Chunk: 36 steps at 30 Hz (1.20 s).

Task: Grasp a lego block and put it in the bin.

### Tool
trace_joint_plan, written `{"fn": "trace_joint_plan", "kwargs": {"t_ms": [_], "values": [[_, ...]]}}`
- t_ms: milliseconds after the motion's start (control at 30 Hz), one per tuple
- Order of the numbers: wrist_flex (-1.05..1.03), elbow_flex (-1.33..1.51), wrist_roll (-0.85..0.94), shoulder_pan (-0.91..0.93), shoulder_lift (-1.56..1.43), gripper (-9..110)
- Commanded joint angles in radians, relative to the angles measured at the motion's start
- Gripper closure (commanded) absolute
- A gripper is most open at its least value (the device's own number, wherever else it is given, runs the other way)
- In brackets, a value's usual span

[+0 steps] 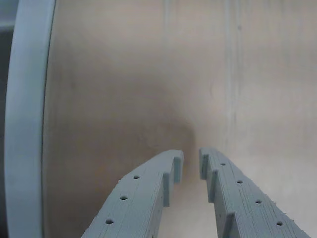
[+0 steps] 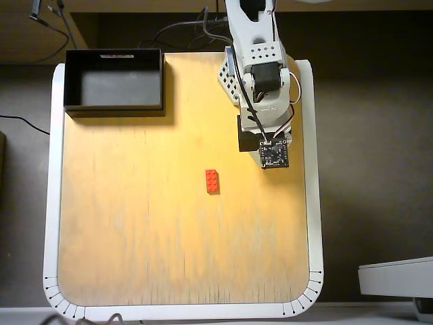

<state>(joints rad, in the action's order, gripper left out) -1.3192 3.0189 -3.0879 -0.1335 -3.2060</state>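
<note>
The red lego block (image 2: 212, 181) lies flat near the middle of the wooden board, only in the overhead view. The black bin (image 2: 115, 108) stands at the board's back left corner and holds nothing that I can see. The arm is folded at the back right; its perforated gripper (image 2: 229, 84) points almost level across the board, well behind the block and right of the bin. In the wrist view my gripper (image 1: 191, 163) hangs over bare wood, its fingers (image 1: 148, 193) a narrow gap apart with nothing between them. Block and bin are out of the wrist view.
The wooden board has a raised white rim (image 2: 51, 203), which also shows at the left of the wrist view (image 1: 25, 124). Cables (image 2: 176, 40) run behind the board. A grey object (image 2: 396, 277) sits off the board at the lower right.
</note>
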Motion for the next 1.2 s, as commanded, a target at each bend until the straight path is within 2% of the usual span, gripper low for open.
{"fn": "trace_joint_plan", "kwargs": {"t_ms": [0, 133, 367, 667, 833, 1167], "values": [[-0.003, 0.126, -0.117, 0.017, -0.018, 101], [-0.005, -0.074, -0.233, 0.081, 0.207, 101], [-0.005, -0.476, -0.272, 0.207, 0.646, 101], [-0.005, -0.842, -0.453, 0.437, 0.916, 101], [-0.005, -0.91, -0.54, 0.546, 0.956, 101], [0.028, -0.911, -0.663, 0.696, 1.057, 92]]}}
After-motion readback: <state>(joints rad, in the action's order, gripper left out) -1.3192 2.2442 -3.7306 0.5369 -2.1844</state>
